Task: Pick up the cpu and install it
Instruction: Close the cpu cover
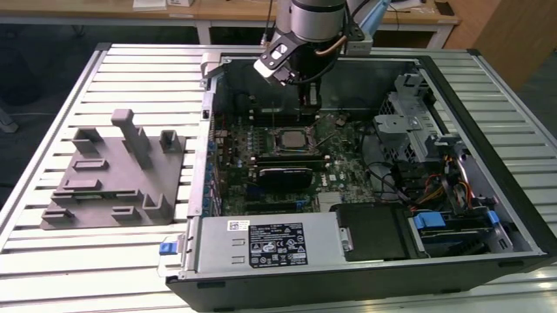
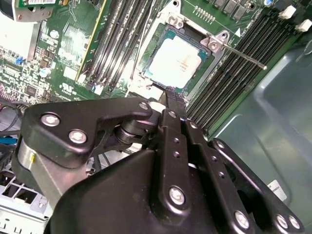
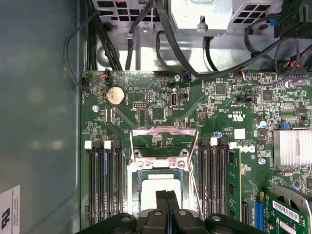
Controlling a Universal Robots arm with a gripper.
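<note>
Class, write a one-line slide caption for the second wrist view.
Shut gripper at the edge of the cpu, which lies in its socket on the motherboard.

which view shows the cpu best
The second wrist view: the cpu lies in its socket, close up, with nearly its whole silver top in sight. In the first wrist view the gripper covers part of it. The exterior view shows it small and far off.

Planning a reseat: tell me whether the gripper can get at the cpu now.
Probably yes: the cpu lies uncovered in its socket, and the shut gripper hangs right over its edge with nothing between.
</note>
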